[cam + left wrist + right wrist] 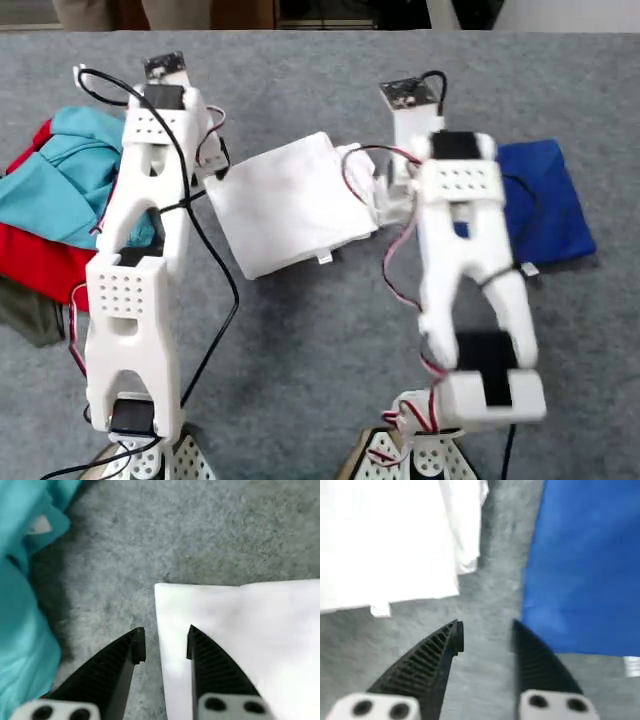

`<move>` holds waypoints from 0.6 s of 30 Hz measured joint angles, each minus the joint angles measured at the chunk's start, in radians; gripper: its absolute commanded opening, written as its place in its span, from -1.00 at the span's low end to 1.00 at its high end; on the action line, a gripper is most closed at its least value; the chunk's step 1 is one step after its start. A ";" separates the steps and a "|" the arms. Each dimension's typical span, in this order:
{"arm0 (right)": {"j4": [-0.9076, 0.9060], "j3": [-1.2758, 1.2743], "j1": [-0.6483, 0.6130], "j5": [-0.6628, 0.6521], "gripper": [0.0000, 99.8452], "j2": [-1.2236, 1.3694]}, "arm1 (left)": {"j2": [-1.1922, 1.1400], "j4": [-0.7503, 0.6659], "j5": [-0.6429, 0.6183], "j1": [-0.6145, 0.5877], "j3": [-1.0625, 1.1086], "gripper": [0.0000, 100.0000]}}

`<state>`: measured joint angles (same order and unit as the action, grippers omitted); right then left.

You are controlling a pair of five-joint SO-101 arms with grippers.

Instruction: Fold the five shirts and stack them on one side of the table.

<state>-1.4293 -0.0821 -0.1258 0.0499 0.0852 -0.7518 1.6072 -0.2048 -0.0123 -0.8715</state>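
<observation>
Left gripper [165, 639] hangs part open, empty, astride an edge of the folded white shirt [290, 205] mid-frame; right gripper [487, 630] likewise, beside the blue shirt [545, 200]. Light, floppy cloth, I'd say: pinch all layers at an edge.

I'm counting five shirts lying on the one table [300, 360]: one white shirt [290, 205], one blue shirt [545, 200], one teal shirt [60, 180], one red shirt [40, 262] and what's looking like one dark shirt [28, 315], though that one's mostly buried so I could be off. Two arms are sitting there too, the left arm [135, 290] and the right arm [465, 230], carrying two grippers between them, the left gripper [165, 642] and the right gripper [487, 632].
</observation>
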 measured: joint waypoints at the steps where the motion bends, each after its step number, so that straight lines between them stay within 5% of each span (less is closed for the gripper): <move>1: -0.018 0.037 -0.014 0.040 -0.50 0.049 | 0.000 0.032 0.002 -0.003 -0.040 -0.68; 7: -0.149 0.359 -0.032 0.221 -0.49 0.354 | 0.002 0.137 0.014 -0.046 -0.242 -0.68; 18: -0.330 0.950 -0.072 0.408 -0.49 0.822 | 0.020 0.141 0.044 -0.137 -0.253 -0.68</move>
<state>-1.7591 0.8677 -0.1979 0.4580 0.9076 -0.7319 1.7484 -0.1603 -0.1488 -1.1247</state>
